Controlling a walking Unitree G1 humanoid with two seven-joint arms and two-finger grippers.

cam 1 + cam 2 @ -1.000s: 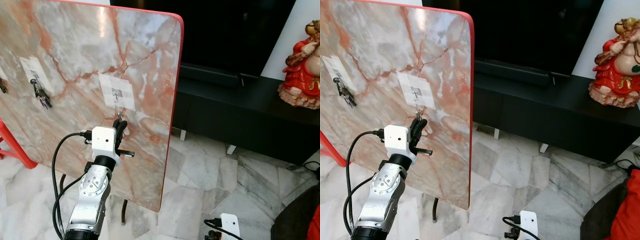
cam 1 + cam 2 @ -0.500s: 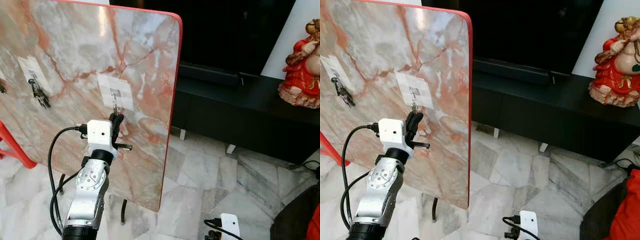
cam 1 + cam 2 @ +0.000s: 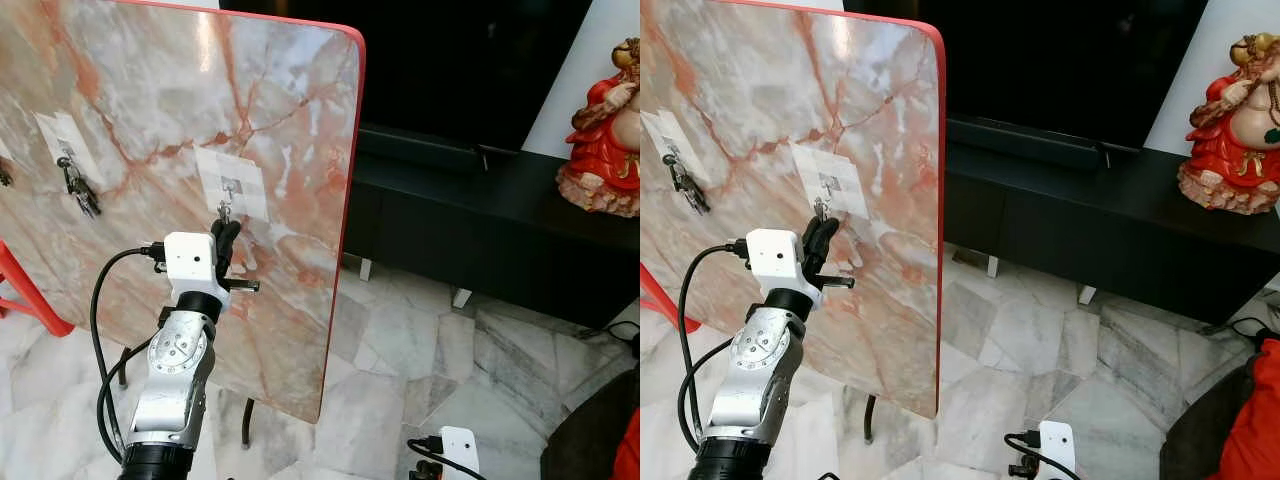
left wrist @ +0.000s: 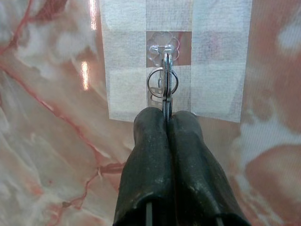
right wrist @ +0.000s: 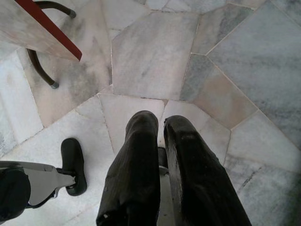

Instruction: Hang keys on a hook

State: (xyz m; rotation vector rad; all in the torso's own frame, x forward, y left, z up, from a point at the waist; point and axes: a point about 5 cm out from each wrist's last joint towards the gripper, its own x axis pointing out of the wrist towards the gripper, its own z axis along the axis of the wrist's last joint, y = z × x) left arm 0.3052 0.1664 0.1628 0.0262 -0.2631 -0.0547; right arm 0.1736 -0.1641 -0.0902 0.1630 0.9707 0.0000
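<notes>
My left gripper [image 3: 222, 230] is raised against the upright marble board [image 3: 150, 100] and is shut on a bunch of keys [image 4: 163, 87]. In the left wrist view the black fingers [image 4: 150, 141] pinch the key blade. The key ring sits just below the small clear hook [image 4: 163, 47] on a white taped patch [image 3: 232, 183], and the key's top overlaps the hook. I cannot tell whether the ring is over the hook. My right gripper [image 5: 160, 125] hangs idle over the floor, fingers together.
Another bunch of keys [image 3: 80, 190] hangs from a hook further left on the board. A low black cabinet [image 3: 480, 220] with a red figurine [image 3: 605, 130] stands behind to the right. Marble floor [image 3: 420, 340] lies below; the board's metal legs [image 3: 245, 425] and a red frame [image 3: 25, 295] stand nearby.
My left gripper has moved up and to the left with the keys, bringing the ring from below the taped patch up to the hook. The right arm has stayed put.
</notes>
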